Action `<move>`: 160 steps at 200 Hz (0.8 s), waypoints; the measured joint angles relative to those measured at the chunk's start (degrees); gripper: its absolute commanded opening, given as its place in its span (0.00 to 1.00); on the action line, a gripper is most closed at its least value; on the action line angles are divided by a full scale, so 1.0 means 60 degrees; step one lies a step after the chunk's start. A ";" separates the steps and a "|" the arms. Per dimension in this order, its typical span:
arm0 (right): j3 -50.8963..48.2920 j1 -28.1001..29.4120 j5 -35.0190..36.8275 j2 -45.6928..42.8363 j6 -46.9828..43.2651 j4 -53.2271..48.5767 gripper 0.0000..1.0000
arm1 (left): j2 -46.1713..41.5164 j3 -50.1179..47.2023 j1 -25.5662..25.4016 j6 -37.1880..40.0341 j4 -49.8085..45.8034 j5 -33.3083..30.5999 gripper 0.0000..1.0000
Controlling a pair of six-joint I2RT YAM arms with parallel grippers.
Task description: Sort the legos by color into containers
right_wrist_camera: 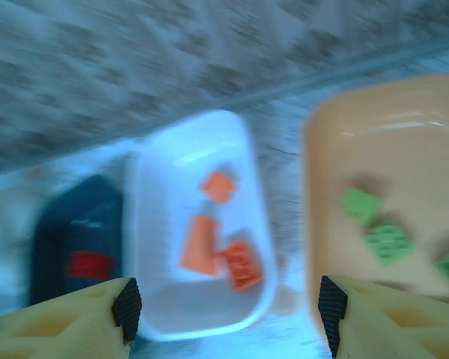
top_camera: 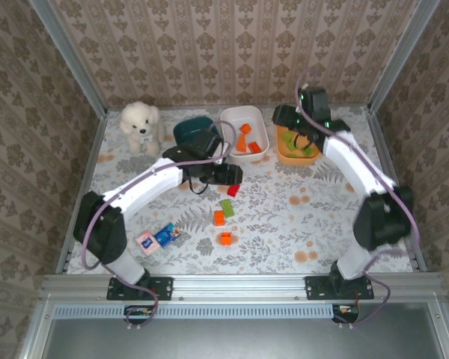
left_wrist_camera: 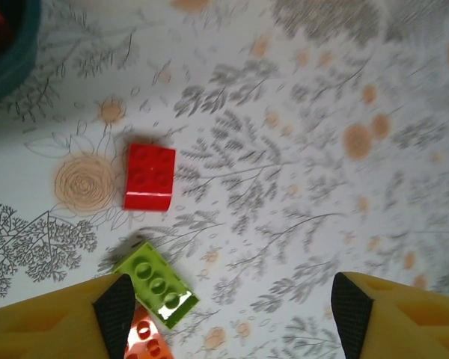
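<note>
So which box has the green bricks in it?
The orange bin, far right; the white bin holds orange bricks, the teal bin a red one.

Floral-print table (left_wrist_camera: pixel 299 97), red lego (left_wrist_camera: pixel 150 177)

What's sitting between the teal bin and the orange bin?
The white bin, holding three orange bricks, sits between them, clearest in the right wrist view.
</note>
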 measured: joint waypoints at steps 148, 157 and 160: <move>-0.7362 0.0790 -0.2801 -0.8965 0.1851 -0.0885 0.82 | 0.4681 0.3417 -0.0769 0.0947 -0.2222 -0.2138 0.62; -0.7366 0.0790 -0.2827 -0.8841 0.1876 -0.0918 0.82 | 0.4878 0.3606 -0.0783 0.1016 -0.2280 -0.2178 0.54; -0.7362 0.0790 -0.2834 -0.8805 0.1880 -0.0925 0.82 | 0.4932 0.3668 -0.0787 0.1067 -0.2306 -0.2208 0.52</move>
